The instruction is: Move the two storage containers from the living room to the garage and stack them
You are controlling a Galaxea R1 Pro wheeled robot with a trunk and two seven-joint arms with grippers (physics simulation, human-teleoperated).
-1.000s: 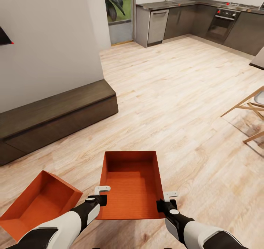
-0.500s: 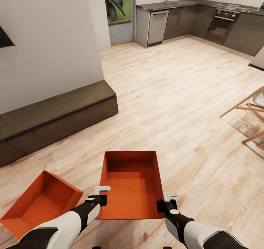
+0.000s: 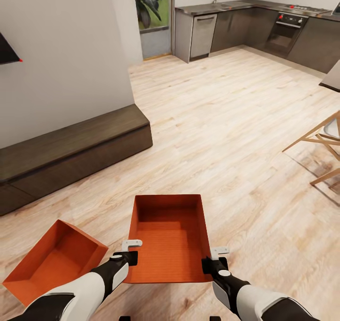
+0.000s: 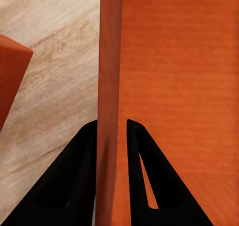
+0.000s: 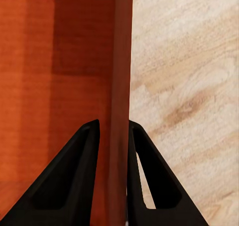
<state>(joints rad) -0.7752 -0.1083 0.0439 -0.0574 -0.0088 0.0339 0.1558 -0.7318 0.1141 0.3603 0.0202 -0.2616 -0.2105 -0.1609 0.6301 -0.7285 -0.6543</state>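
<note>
While the left gripper [image 4: 110, 136] and right gripper [image 5: 113, 136] each clamped a side wall, the held container [image 3: 171, 238] hung between them; second container [image 3: 52, 259] sat on the wood floor [image 3: 226, 136], view barely shifted from earlier.

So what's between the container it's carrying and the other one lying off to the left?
In the head view, only bare wood floor and the left end effector separate the held container from the other container.

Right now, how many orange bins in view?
2. One storage container is held up in front of the robot, the left gripper and right gripper each clamping a side wall. The other container sits tilted on the wood floor, at the robot's left.
</note>
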